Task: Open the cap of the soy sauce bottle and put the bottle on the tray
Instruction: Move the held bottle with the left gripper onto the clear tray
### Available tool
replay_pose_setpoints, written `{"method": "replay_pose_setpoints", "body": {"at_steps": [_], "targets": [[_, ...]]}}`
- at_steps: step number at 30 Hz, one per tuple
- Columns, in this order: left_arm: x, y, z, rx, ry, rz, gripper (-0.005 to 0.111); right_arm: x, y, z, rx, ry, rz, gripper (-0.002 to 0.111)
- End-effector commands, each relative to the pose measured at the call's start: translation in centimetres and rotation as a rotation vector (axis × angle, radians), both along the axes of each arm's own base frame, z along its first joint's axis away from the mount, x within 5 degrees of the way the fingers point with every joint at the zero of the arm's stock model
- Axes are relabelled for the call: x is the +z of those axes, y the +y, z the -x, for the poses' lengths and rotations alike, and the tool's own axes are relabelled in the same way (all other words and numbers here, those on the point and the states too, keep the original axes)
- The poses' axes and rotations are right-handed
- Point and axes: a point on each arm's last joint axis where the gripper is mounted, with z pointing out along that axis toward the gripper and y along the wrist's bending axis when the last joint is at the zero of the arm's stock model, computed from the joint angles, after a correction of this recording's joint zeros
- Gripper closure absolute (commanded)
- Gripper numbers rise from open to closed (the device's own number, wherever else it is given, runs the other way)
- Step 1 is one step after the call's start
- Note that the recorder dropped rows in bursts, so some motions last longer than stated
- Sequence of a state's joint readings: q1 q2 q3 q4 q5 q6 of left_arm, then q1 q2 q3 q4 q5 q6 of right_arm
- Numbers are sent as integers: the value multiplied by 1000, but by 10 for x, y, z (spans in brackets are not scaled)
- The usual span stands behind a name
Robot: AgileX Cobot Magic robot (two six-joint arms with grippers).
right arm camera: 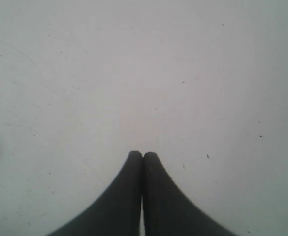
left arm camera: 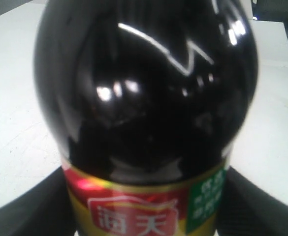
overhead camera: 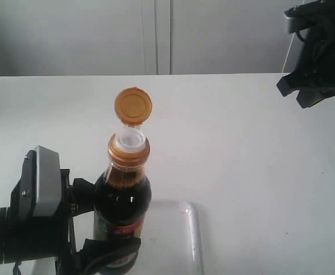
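The soy sauce bottle (overhead camera: 122, 192) stands upright at the front left, full of dark liquid, and its red and yellow label (left arm camera: 134, 219) shows at the bottom of the left wrist view. Its golden-orange cap (overhead camera: 133, 106) is flipped up and back on its hinge, baring the white spout (overhead camera: 129, 139). My left gripper (overhead camera: 107, 222) is shut on the bottle's lower body, one black finger (left arm camera: 33, 209) on each side. The bottle is over the left part of the translucent tray (overhead camera: 181, 229); its base is out of frame. My right gripper (overhead camera: 296, 94) hangs far back right, shut and empty (right arm camera: 143, 155).
A white table (overhead camera: 247, 160) stretches under everything, with a pale wall (overhead camera: 156, 34) behind it. The right wrist view shows only bare tabletop (right arm camera: 134, 73) under the shut fingers.
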State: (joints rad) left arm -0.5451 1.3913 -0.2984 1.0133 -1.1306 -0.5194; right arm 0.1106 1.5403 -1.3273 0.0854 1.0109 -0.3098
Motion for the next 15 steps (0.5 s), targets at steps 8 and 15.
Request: {"method": "replay_pose_setpoints", "body": {"at_steps": [8, 15], "targets": [[4, -4, -3, -5, -47, 74, 107, 2, 1, 2, 20, -13, -9, 108], [-9, -5, -8, 6, -49, 32, 107, 2, 1, 1, 27, -18, -8, 108]]}}
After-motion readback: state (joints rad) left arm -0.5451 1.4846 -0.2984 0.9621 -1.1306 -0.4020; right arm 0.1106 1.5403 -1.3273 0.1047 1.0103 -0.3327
